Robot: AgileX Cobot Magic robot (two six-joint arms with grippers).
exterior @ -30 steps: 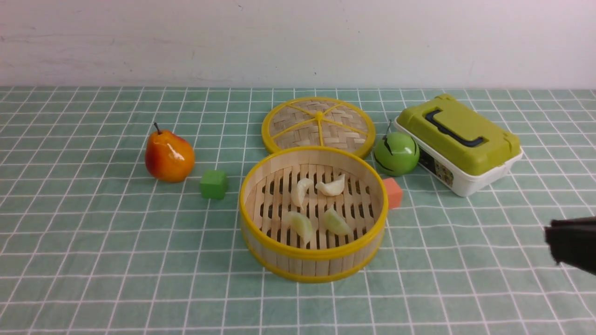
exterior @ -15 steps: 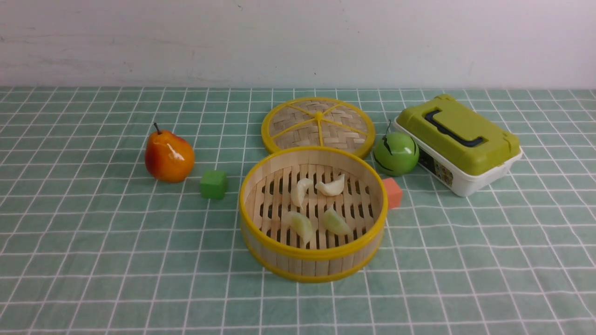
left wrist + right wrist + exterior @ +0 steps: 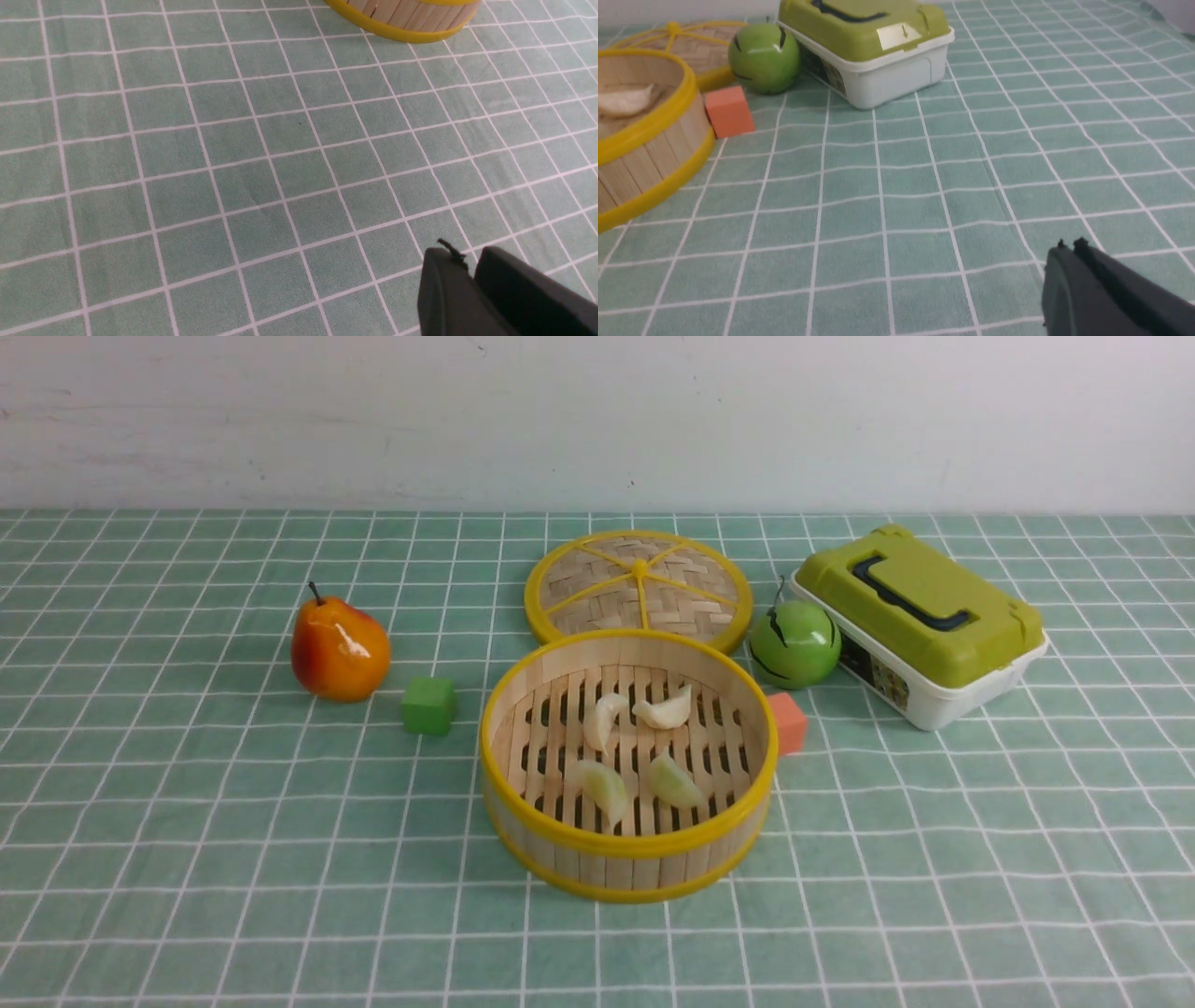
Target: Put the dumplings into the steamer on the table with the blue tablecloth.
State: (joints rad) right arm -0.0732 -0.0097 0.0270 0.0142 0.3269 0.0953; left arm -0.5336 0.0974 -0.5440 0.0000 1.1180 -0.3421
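Both hands empty: left hand [image 3: 472,273] nearly closed, right hand [image 3: 1069,252] shut, still moving over the bench [image 3: 187,859]. All four dumplings [image 3: 635,747] sit inside the steamer [image 3: 627,845], so I'd call it done.

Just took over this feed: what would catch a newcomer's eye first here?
The round bamboo steamer with yellow rims sits mid-table, with four dumplings lying on its slatted bottom. Its woven lid lies flat just behind it. A glossy orange-red pear stands to the left, a green apple and a green-lidded box to the right.
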